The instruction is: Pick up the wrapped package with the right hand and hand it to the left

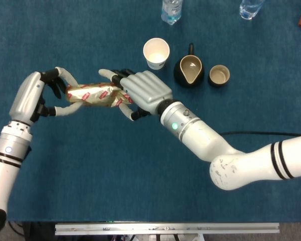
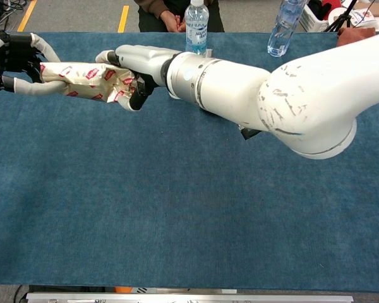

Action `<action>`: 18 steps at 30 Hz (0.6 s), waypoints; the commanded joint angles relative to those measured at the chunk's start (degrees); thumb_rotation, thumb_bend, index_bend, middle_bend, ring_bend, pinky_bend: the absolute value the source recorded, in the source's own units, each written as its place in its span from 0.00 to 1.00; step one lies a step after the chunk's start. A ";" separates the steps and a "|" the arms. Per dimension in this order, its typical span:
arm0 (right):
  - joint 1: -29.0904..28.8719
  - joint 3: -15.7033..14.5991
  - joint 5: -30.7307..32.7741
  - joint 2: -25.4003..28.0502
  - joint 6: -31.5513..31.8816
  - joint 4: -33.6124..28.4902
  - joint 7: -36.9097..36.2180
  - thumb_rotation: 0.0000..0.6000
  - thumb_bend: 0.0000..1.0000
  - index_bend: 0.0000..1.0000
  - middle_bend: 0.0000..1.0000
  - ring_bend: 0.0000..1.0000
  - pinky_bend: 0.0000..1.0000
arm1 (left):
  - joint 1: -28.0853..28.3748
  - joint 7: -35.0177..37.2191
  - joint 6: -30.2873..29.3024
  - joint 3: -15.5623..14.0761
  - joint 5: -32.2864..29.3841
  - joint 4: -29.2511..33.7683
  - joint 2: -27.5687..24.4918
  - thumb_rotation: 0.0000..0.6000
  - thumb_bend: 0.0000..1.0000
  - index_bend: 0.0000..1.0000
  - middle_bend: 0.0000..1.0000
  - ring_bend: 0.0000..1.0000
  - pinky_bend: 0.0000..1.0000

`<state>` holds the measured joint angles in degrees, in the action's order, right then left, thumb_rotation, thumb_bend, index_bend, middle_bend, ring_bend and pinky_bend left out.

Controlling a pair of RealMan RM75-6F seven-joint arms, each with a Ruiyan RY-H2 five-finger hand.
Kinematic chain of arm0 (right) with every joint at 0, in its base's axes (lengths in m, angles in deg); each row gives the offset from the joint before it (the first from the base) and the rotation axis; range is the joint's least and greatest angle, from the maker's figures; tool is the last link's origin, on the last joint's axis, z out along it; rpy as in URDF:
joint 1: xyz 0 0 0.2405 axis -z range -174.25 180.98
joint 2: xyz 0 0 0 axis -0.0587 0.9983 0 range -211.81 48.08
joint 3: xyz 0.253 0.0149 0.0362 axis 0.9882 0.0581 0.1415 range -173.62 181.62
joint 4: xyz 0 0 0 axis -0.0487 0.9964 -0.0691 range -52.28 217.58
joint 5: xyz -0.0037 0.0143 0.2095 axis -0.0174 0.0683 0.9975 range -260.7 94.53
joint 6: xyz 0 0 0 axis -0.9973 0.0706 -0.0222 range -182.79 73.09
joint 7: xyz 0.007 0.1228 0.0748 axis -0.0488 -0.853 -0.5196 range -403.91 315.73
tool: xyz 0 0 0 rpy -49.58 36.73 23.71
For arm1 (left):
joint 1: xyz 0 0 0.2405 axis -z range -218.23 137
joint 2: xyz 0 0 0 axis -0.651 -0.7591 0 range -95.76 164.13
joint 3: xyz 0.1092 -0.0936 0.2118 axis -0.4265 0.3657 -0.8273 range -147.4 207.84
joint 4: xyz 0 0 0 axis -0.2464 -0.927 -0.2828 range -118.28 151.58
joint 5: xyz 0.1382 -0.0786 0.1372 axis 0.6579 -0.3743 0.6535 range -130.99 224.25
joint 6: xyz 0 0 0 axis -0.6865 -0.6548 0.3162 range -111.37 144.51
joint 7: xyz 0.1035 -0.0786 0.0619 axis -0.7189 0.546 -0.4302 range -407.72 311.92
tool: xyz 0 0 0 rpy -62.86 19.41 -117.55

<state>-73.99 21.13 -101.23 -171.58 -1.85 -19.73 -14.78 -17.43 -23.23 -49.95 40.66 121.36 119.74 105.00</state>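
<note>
Paper cup (image 1: 156, 52) just behind right hand (image 1: 140, 93)

A paper cup (image 1: 156, 52), a dark pitcher (image 1: 188, 70) and a small bowl (image 1: 219, 75) stand in a row; two water bottles (image 2: 196, 26) stand behind.

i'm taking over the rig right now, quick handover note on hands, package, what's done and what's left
Left hand: holds one end of the package between thumb and fingers.
Right hand: at the other end, fingers spread, some still touching the wrap; whether it still grips is unclear.
Package: off the table, spanning the two hands, left of the paper cup.
Done: picked up by the right hand and brought to the left, which has taken hold.
Left: free the right hand fully and pull it back; check the left holds the package alone.
</note>
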 commanded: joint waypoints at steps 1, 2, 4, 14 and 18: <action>0.83 -0.53 -1.66 1.35 0.72 -1.39 -0.17 1.00 0.43 0.00 0.08 0.08 0.30 | -0.36 0.93 0.02 0.10 0.19 0.18 -0.92 1.00 0.20 0.63 0.63 0.55 0.59; 1.23 -0.76 -2.51 2.04 1.11 -2.23 -0.18 1.00 0.43 0.00 0.07 0.07 0.30 | -0.50 1.47 0.03 0.08 0.38 0.23 -1.37 1.00 0.20 0.63 0.63 0.55 0.59; 1.98 -1.37 -4.18 3.48 1.85 -3.87 0.03 1.00 0.43 0.00 0.06 0.06 0.29 | -0.72 2.22 0.18 -0.06 0.70 0.25 -2.20 1.00 0.20 0.63 0.63 0.55 0.59; 9.41 -6.73 -16.37 14.09 6.57 -14.68 -0.05 1.00 0.42 0.00 0.05 0.06 0.28 | -1.95 4.74 -0.35 -0.83 2.39 -0.77 -4.91 1.00 0.20 0.63 0.63 0.55 0.59; 13.18 -9.61 -21.14 18.77 7.06 -17.69 -1.23 1.00 0.42 0.00 0.05 0.06 0.28 | -2.34 5.47 -0.65 -0.93 2.69 -1.14 -5.70 1.00 0.20 0.63 0.63 0.55 0.59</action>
<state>-62.91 13.31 -120.04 -154.97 4.51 -35.58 -15.30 -19.72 -17.80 -50.57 39.75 124.01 118.65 99.33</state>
